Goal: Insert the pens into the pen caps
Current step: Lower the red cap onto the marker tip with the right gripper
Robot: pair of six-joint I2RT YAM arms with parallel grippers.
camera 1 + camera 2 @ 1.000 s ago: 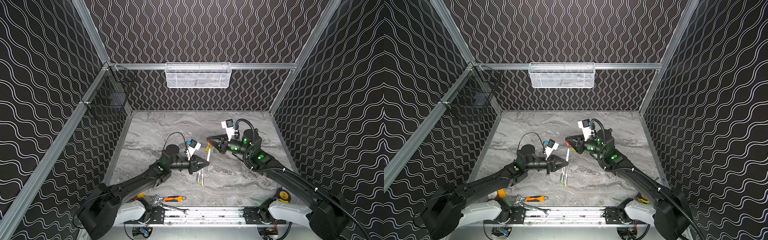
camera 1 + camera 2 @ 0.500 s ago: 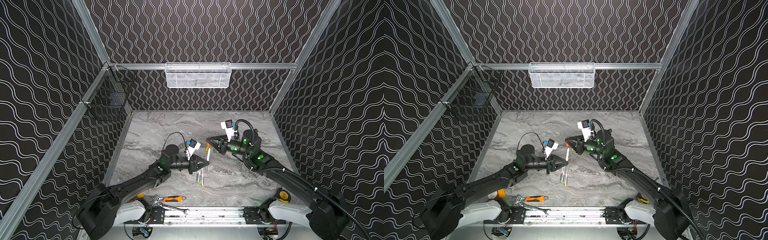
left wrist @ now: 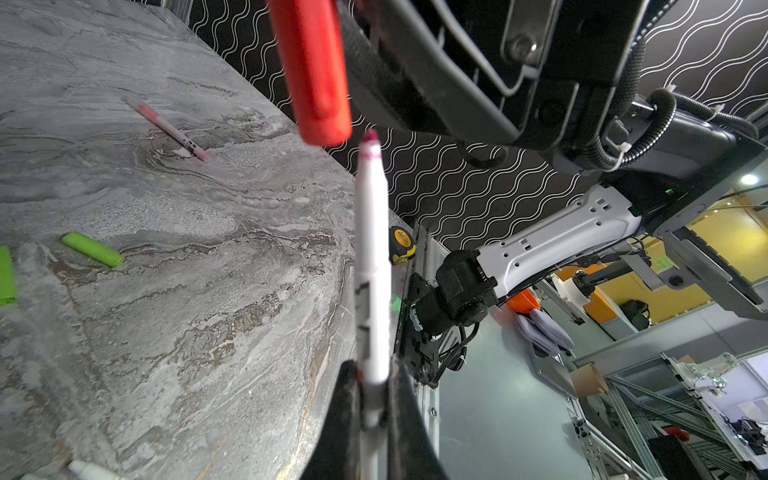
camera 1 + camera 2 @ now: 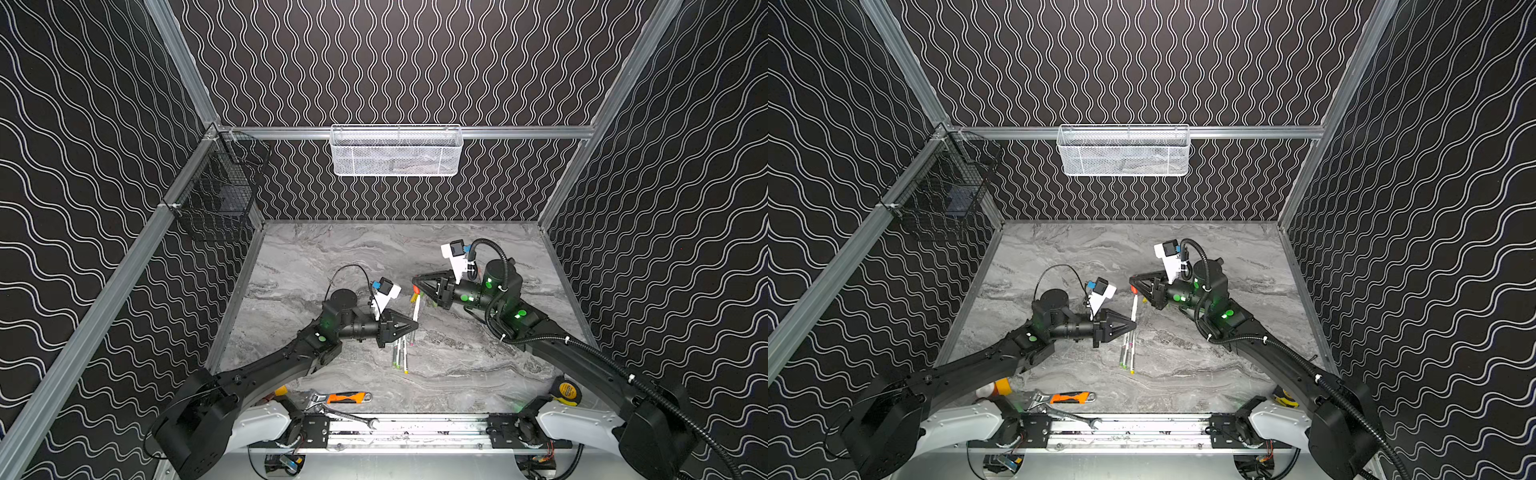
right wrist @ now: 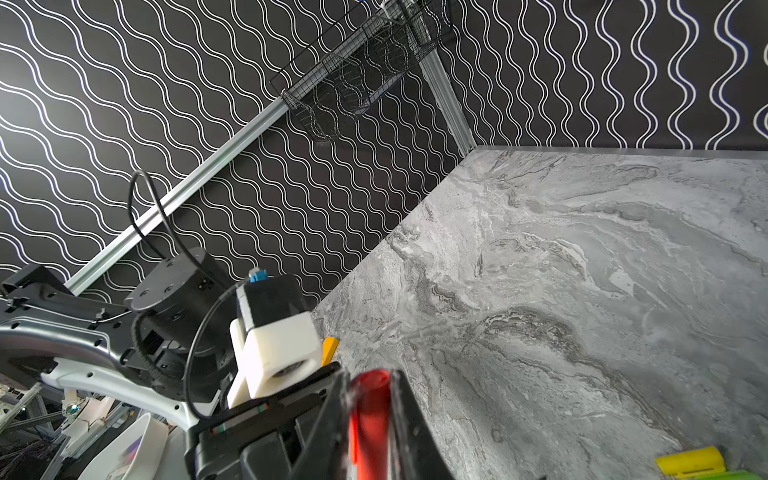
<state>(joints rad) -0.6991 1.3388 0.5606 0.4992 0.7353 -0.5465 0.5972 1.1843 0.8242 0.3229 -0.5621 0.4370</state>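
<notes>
- marker pen: slim white barrel with black print and a pink-red felt tip. It is held in the air over the middle of the table.
- left gripper: black fingers pinched tight on the marker pen's rear end.
- red cap: smooth, stubby plastic cylinder. Its end sits just beside the pen tip and the pen is not inside it. Whether the two touch cannot be told.
- right gripper: fingers clamped on either side of the red cap.
- loose pens: white-grey barrels with green and yellow ends. They lie close together, side by side, between the table's middle and its front edge.
- pink-ended pen: lies flat on the table, alone.
- lime green caps: two short cylinders lying on the table, a little apart.
- yellow cap: lies on the table just beside a lime green one.
- table: matte slab with a grey marble pattern.
- white mesh basket: hangs on the rail above the back edge. Its contents cannot be made out.
- black wire basket: hangs above the back-left corner. It holds a dark flat item of unclear kind.
- adjustable wrench: orange handle and steel head, at the front edge.
- steel spanner: thin and bare, just in front of the wrench.
- tape measure: yellow and black, at the front-right corner.
</notes>
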